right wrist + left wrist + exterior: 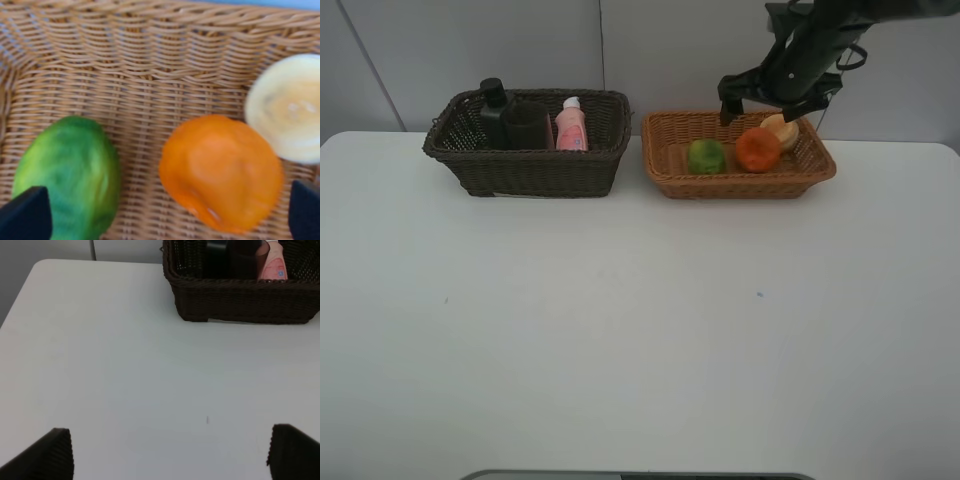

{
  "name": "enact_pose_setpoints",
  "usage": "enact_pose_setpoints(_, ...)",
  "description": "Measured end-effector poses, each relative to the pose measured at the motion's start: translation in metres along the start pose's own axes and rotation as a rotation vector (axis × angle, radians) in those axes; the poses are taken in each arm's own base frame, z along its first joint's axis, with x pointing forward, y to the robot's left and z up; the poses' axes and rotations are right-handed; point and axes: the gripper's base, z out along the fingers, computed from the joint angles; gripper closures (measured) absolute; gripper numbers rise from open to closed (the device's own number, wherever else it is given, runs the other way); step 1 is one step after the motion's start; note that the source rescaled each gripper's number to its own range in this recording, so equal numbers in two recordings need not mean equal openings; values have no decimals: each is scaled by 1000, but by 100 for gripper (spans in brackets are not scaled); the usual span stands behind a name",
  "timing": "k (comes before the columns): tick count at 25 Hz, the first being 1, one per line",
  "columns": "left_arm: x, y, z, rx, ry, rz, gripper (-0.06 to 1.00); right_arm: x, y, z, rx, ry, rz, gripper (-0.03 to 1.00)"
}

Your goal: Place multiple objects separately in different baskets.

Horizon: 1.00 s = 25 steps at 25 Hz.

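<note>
While my right tool (pixel 766 108) hangs released over the tan basket (pixel 670 175), lime (pixel 706 156) and orange (pixel 757 150) lie inside; my left tool (pixel 170 452) is released too.

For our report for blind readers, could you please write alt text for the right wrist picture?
Close view into an orange-tan wicker basket holding three fruits: a green lime, an orange beside it, and a pale yellowish fruit touching the orange. The two dark fingertips of the open right gripper show at the picture's edge, holding nothing.
</note>
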Motion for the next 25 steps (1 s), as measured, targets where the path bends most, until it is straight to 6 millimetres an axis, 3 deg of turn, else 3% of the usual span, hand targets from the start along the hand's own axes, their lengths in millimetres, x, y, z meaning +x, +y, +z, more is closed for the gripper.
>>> enact_pose_setpoints(6, 0, 0, 0, 0, 0, 0, -5, 40, -7, -56, -48, 17, 80, -3)
enact_pose_setpoints(12, 0, 0, 0, 0, 0, 0, -5, 92, -35, -115, -15, 12, 144, -3)
enact_pose_setpoints(25, 0, 0, 0, 0, 0, 0, -5, 188, -43, -294, 38, -206, 113, -3)
